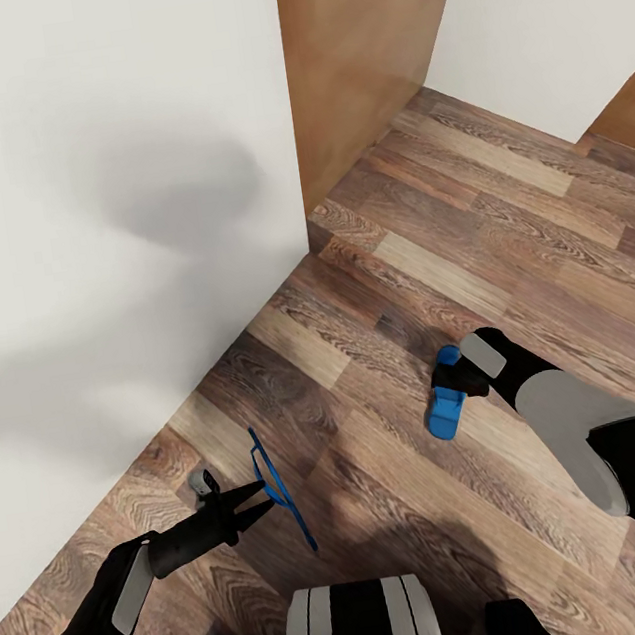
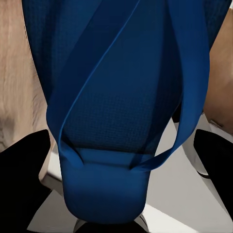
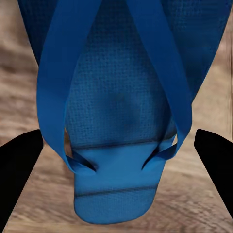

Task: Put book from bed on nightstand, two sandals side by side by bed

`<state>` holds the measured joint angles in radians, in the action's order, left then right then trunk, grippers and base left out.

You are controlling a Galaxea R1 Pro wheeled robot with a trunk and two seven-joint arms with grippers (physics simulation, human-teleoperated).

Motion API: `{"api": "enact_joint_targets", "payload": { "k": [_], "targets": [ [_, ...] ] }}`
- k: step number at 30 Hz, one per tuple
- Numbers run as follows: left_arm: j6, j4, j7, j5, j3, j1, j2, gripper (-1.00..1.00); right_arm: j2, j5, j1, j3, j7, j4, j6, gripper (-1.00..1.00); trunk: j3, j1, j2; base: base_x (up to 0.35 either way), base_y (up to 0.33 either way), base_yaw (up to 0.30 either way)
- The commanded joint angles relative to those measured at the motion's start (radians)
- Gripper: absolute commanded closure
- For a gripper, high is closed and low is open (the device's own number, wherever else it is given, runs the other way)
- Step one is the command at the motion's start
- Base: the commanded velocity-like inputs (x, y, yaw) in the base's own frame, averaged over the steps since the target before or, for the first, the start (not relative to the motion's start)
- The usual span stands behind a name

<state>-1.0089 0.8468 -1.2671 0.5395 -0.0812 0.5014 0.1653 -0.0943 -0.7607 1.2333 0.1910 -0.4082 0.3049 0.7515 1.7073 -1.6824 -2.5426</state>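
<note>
Both blue sandals are off the wooden floor (image 1: 507, 230). One sandal (image 1: 277, 485) hangs edge-on from my left gripper (image 1: 261, 502), which is shut on its middle; in the left wrist view this sandal (image 2: 121, 107) spans the space between the black fingers (image 2: 24, 174). The other sandal (image 1: 447, 402) dangles just above the floor at my right gripper (image 1: 464, 373), shut on its upper end. Close up, it (image 3: 116, 111) lies between the two dark fingers (image 3: 19, 170), with blurred floor behind. The book, the bed and the nightstand are out of view.
A white wall (image 1: 94, 238) stands close on the left and ends at a corner. A light brown wooden panel (image 1: 361, 49) rises beyond that corner. Another white wall (image 1: 557, 11) closes the far side. Open floor stretches ahead to the right.
</note>
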Motion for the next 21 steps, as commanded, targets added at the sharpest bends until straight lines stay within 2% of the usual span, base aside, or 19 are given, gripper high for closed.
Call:
{"api": "enact_joint_targets", "payload": {
  "k": [1,21],
  "targets": [
    [-0.007,0.000,-0.002,0.001,0.000,0.000,0.000,1.00,-0.001,-0.011,0.000,0.007,-0.008,0.002,0.003,1.00,-0.003,0.001,0.000,0.000,0.000,0.000],
    [-0.007,0.000,0.001,0.000,0.001,0.000,0.000,1.00,-0.001,-0.010,0.000,0.006,-0.008,0.002,0.006,1.00,-0.081,0.010,0.005,0.000,0.000,0.000]
  ]
}}
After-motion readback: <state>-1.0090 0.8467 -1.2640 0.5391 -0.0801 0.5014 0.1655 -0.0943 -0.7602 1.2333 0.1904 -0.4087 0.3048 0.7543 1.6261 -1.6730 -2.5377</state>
